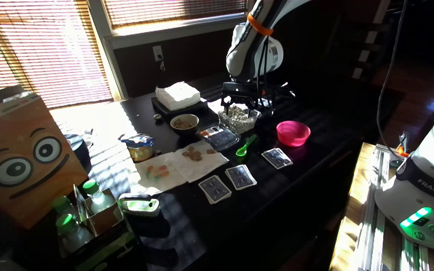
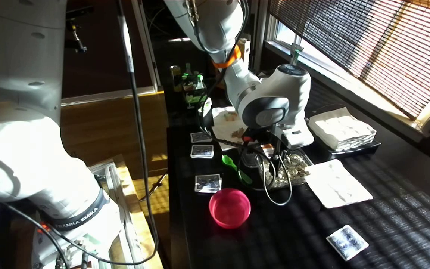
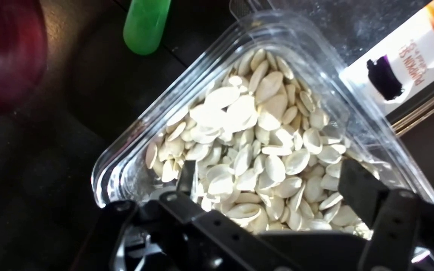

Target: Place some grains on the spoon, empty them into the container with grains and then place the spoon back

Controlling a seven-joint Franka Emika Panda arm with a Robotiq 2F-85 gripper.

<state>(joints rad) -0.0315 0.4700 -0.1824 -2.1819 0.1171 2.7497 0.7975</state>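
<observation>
One spoon point(image 1: 246, 146), on the table point(image 2: 271, 239) just beside one tray point(image 3: 121, 176) of seeds point(image 3: 254, 165); one pink bowl point(image 1: 291, 140); four card piles point(image 2: 202, 151) in an exterior view. The wrist view cuts off spoon and pink bowl. Arm point(image 2: 293, 93) bent down over the tray; gripper point(image 3: 271, 178) spread, fingertips point(image 3: 357, 188) at the seeds, contact undetermined.

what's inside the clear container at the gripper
Pale, flat seeds fill much of the container. The open gripper hides some of them in the wrist view, and the top layer covers whatever lies underneath.
</observation>
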